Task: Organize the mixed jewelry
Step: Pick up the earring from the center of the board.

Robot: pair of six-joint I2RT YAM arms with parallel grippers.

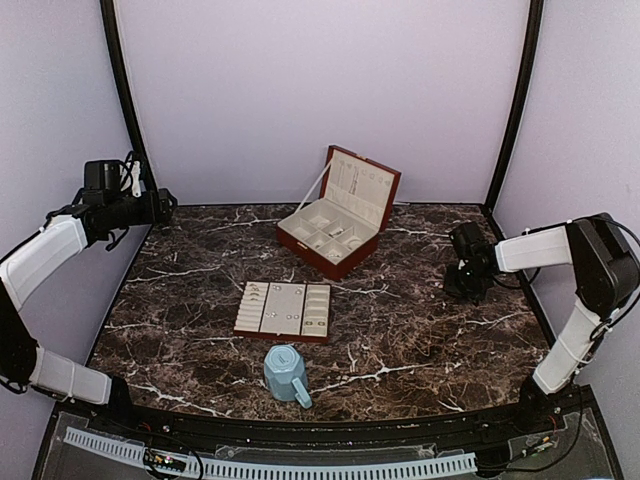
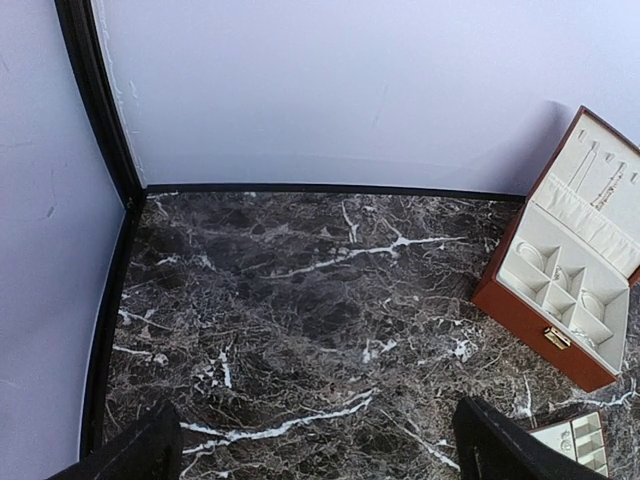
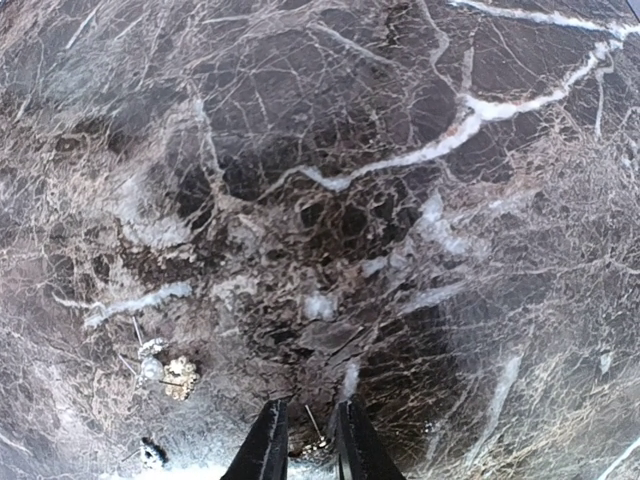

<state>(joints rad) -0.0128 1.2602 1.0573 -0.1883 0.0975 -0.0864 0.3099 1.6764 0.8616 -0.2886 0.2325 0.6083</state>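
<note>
At left, our left gripper [image 1: 163, 207] hangs high over the table [image 1: 420, 340], jaws spread wide and holding nothing, likely parked clear of the work. At centre, the tray [image 1: 283, 310] and the open box [image 1: 335, 215] sit apart, with small silvery jewelry [image 2: 530, 256] showing in their cream slots, where we judge sorted pieces belong. The mug [image 1: 287, 373] stands just in front of the tray. At right, our right gripper [image 3: 305, 450] is down at the marble, jaws drawn nearly together. A loose piece [image 3: 180, 378] lies beside its fingers; whether they pinch another, we cannot tell.
</note>
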